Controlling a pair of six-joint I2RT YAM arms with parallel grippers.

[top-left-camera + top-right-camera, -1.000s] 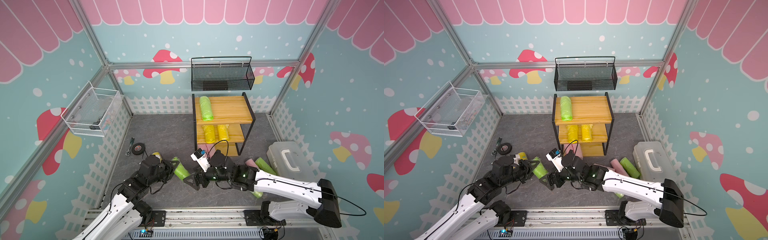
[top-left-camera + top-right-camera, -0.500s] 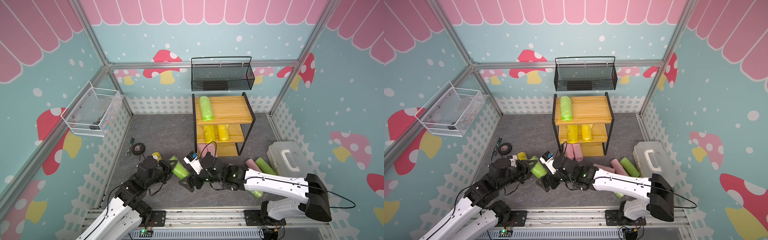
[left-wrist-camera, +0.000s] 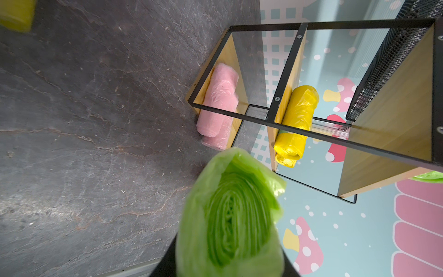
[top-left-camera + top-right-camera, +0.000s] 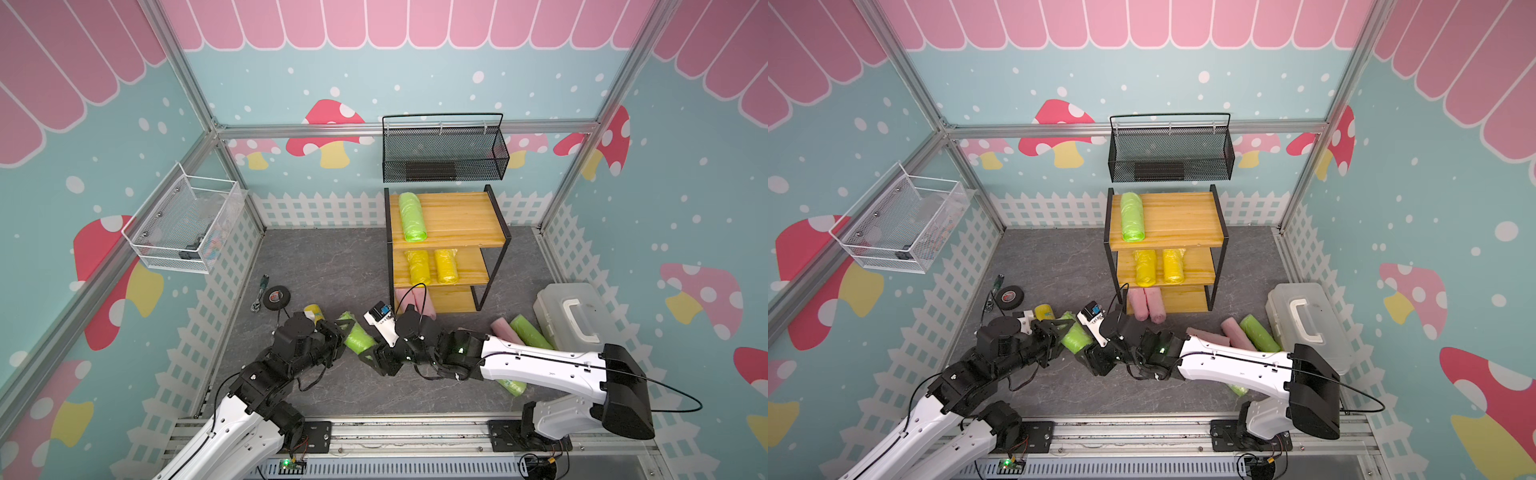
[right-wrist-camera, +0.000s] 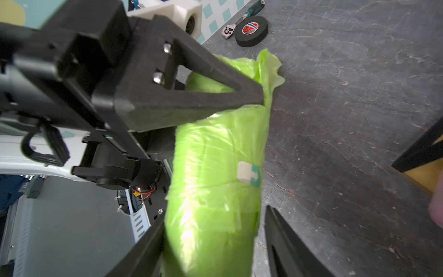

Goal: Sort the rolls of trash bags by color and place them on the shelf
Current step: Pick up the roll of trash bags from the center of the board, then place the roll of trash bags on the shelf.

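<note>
My left gripper [image 4: 341,333] is shut on a lime green roll [image 4: 359,338] [image 3: 230,215] held well above the floor. My right gripper [image 5: 214,220] straddles the roll's [image 5: 215,167] other end, open; one finger touches it and the other stands a thin gap away. The shelf [image 4: 457,224] carries a green roll [image 4: 411,222] on top, two yellow rolls [image 4: 432,268] in the middle and pink rolls [image 4: 415,297] at the bottom. On the floor lie a yellow roll [image 4: 312,311], a pink roll [image 4: 500,328] and a green roll [image 4: 530,332]; another green one [image 4: 511,386] shows under my right arm.
A black tape roll [image 4: 277,296] and a ratchet wrench [image 4: 259,291] lie at the floor's left. A clear plastic toolbox [image 4: 569,316] stands at the right. A black mesh basket [image 4: 444,153] hangs above the shelf, a white wire basket [image 4: 183,228] on the left wall.
My right gripper has slid left onto the free end of the green roll and its jaws have narrowed round it. The left gripper has kept its hold in place.
</note>
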